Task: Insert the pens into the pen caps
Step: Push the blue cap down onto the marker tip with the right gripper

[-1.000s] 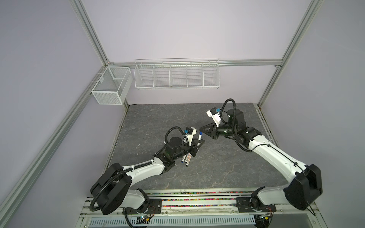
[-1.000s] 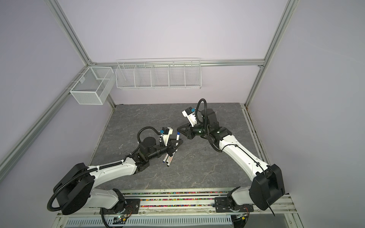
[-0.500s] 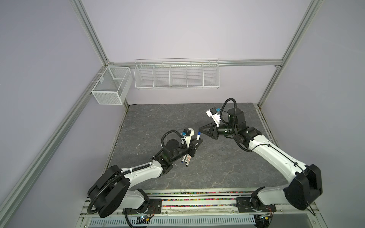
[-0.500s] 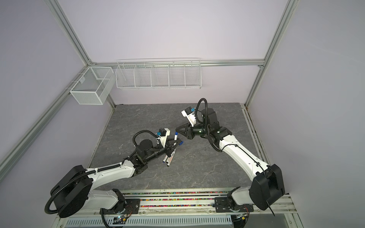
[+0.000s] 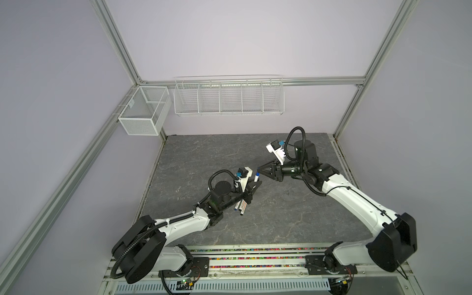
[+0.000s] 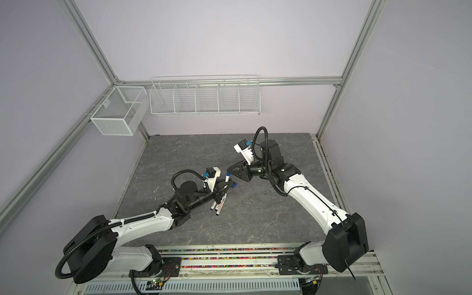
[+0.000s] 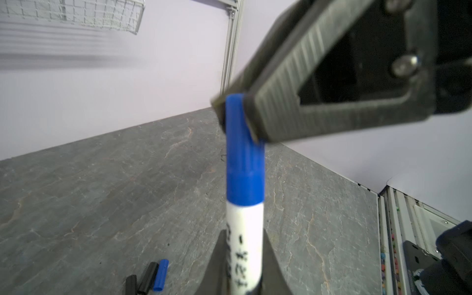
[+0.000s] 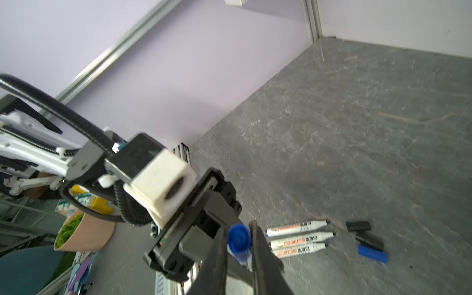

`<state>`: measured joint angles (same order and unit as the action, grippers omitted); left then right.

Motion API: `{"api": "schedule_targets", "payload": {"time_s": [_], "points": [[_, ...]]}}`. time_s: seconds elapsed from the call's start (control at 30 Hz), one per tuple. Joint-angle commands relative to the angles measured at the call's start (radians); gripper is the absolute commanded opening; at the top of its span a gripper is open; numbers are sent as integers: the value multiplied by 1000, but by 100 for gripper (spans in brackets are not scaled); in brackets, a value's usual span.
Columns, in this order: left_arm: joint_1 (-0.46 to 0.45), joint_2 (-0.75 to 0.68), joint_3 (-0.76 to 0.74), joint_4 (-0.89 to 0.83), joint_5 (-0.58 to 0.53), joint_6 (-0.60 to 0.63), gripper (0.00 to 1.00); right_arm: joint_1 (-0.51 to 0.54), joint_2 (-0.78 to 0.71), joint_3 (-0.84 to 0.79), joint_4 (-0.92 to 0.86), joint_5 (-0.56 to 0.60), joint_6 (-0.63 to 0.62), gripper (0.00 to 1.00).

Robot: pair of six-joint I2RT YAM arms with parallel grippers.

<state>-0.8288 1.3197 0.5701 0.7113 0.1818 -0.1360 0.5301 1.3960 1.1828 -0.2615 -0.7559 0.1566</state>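
My left gripper (image 7: 244, 237) is shut on the barrel of a white pen (image 7: 245, 229), held above the table. A blue pen cap (image 7: 244, 158) sits on the pen's end. My right gripper (image 8: 238, 226) meets it from the right, and its fingers lie against both sides of the cap (image 8: 239, 238). In both top views the grippers (image 5: 258, 169) (image 6: 229, 184) meet mid-table. Three uncapped pens (image 8: 297, 237) lie side by side on the table. Beside them lie two black caps (image 8: 358, 226) and a blue cap (image 8: 373, 250).
The dark stone-patterned table (image 5: 281, 217) has walls at the back and on both sides. A long wire basket (image 5: 228, 98) and a mesh box (image 5: 143, 112) hang high at the back. The arm-base rail (image 5: 255, 258) runs along the front edge.
The left arm has drawn a little to the left with the pen. The right gripper has stayed at the pen's capped end.
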Motion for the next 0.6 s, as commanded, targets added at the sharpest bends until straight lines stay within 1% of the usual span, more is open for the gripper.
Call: {"api": "schedule_targets", "payload": {"time_s": [0.0,0.1,0.2,0.3,0.43,0.57], "points": [[-5,-16,66,85,-34,34,0,26,-9,-26,-118,14,16,39],[-23,9,63,59,-11,40,0,15,-40,-25,-64,79,54,56],[-33,29,47,70,-1,14,0,7,-72,-21,-32,125,67,64],[-35,51,20,118,-4,-29,0,2,-93,-12,-23,160,65,67],[-46,71,15,121,-4,-42,0,0,-92,8,1,194,65,68],[-53,83,17,127,-2,-49,0,1,-50,43,28,168,79,66]]}}
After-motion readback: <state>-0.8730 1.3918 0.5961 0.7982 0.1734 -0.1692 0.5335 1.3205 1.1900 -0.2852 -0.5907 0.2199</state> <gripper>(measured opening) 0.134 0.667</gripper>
